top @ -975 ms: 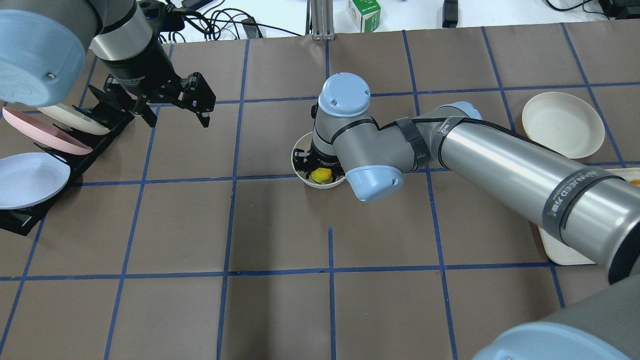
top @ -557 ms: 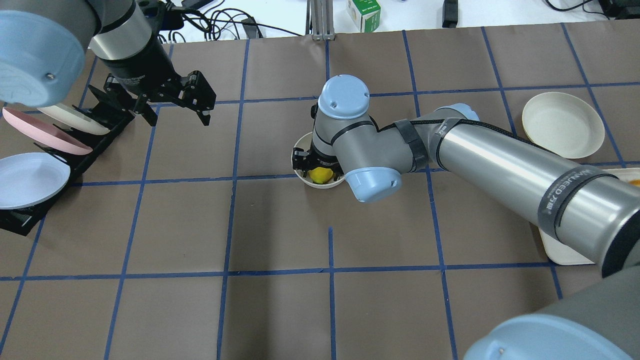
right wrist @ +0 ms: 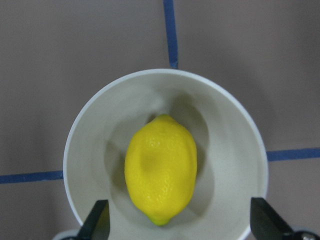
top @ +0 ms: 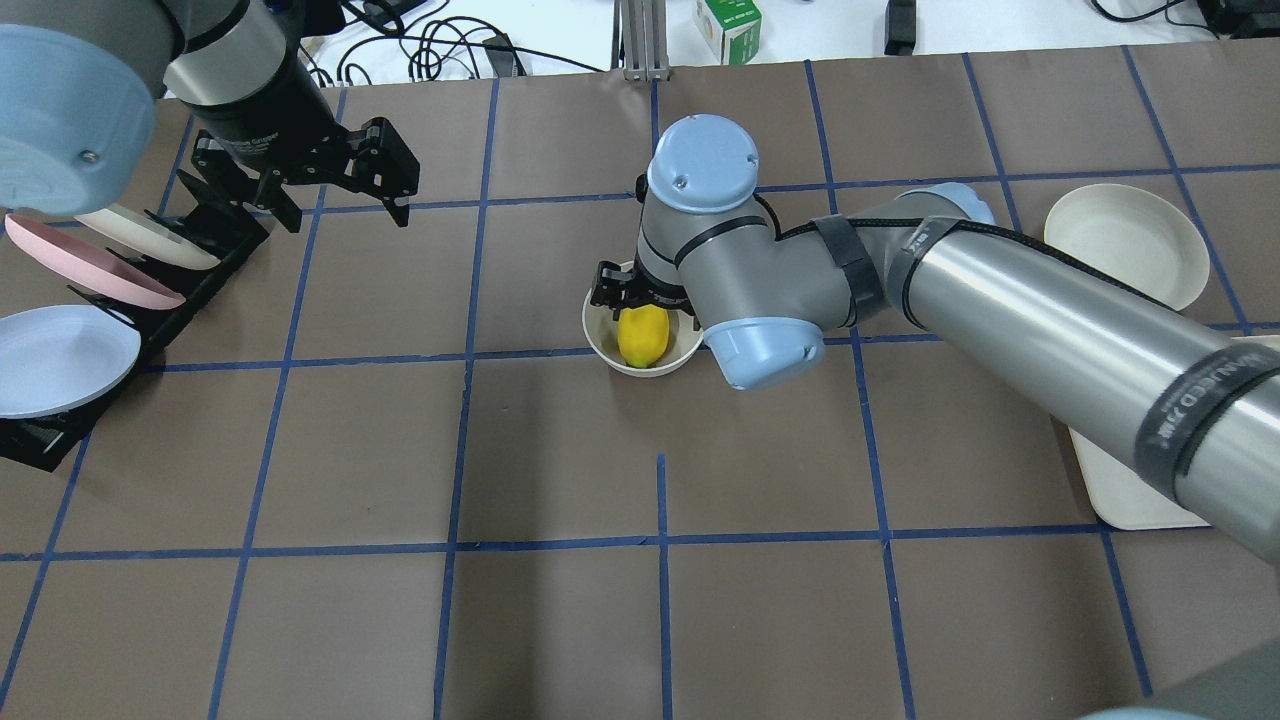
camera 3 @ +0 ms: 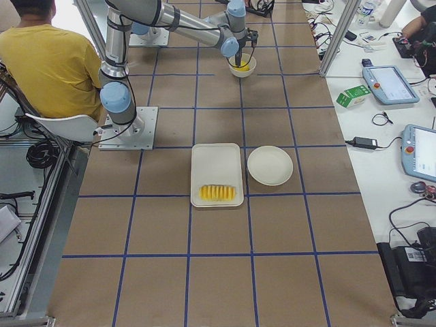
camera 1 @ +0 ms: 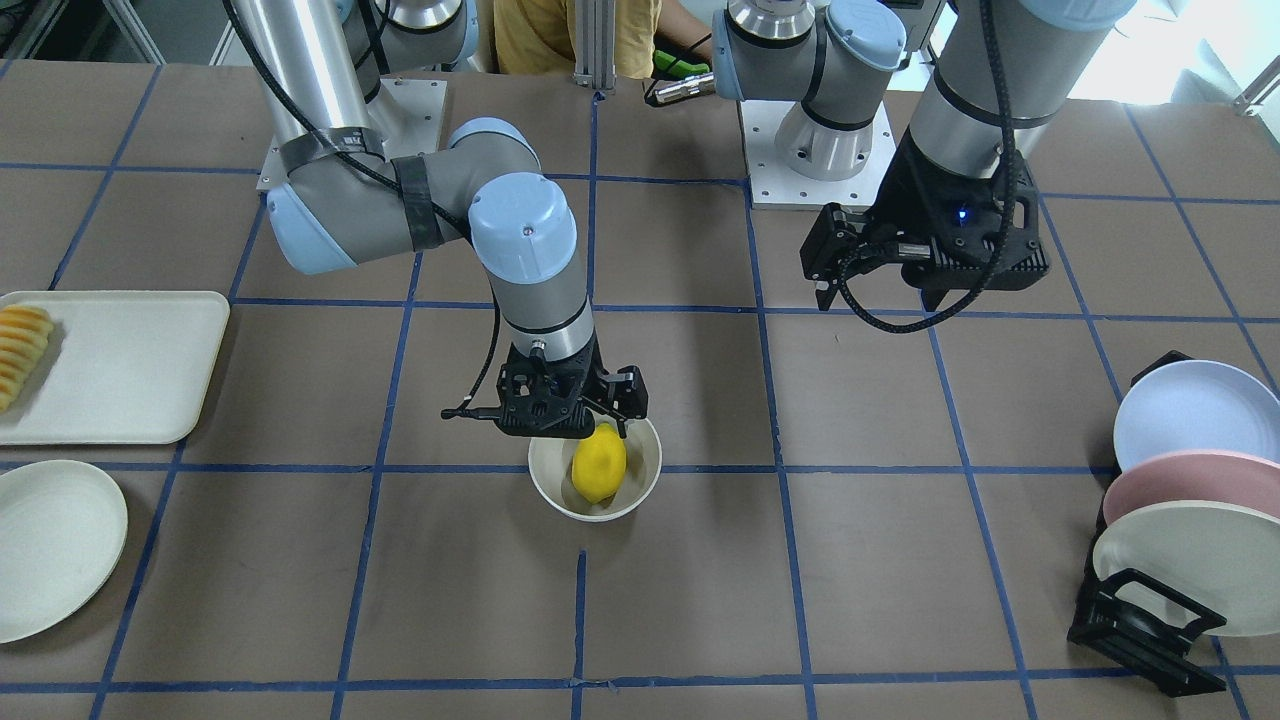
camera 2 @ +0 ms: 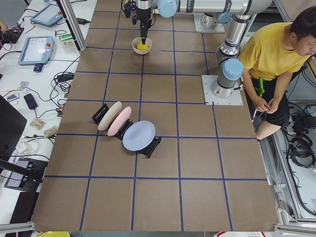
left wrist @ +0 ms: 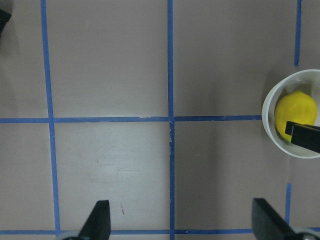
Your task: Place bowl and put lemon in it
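The cream bowl (top: 597,340) stands on the brown table near its middle. The yellow lemon (top: 643,335) lies inside it, free of any grip. My right gripper (top: 640,295) is open just above the bowl's robot-side rim. In the right wrist view its fingertips (right wrist: 99,220) stand wide on either side of the lemon (right wrist: 161,181) in the bowl (right wrist: 225,150). In the front view the lemon (camera 1: 599,463) and bowl (camera 1: 650,470) sit below that gripper (camera 1: 590,425). My left gripper (top: 345,210) is open and empty, far to the bowl's left, above the table.
A black rack (top: 60,440) holds blue, pink and cream plates at the left edge. A flat cream plate (top: 1125,250) lies at the far right. A white tray (camera 1: 110,365) with orange-yellow slices (camera 1: 20,350) lies near it. A person (camera 2: 276,54) sits behind the robot.
My right gripper has opened wider and risen a little over the bowl, leaving the lemon lying more in view. My left gripper has shifted a little left and back.
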`<action>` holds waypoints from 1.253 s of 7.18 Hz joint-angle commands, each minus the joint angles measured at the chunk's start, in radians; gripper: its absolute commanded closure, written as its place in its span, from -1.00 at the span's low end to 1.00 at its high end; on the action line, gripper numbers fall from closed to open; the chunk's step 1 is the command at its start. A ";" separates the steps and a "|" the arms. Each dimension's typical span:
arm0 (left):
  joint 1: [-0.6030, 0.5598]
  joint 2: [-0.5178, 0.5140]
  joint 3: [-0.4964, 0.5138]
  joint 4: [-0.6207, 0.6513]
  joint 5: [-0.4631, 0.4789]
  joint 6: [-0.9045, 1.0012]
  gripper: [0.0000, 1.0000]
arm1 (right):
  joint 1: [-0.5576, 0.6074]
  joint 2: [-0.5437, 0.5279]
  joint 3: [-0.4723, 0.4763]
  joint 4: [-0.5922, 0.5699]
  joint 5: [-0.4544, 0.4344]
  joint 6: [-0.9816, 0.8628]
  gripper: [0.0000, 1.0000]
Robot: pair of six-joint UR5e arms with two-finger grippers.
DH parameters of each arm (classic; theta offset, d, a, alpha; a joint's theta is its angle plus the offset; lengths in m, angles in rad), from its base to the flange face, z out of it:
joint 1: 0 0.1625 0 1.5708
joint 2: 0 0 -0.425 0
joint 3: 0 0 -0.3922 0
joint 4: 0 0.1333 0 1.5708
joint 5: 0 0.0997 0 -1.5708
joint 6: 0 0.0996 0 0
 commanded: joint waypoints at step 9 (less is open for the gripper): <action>-0.001 -0.015 0.014 0.000 0.001 0.005 -1.00 | -0.336 -0.569 -0.011 0.775 -0.054 -0.446 -1.00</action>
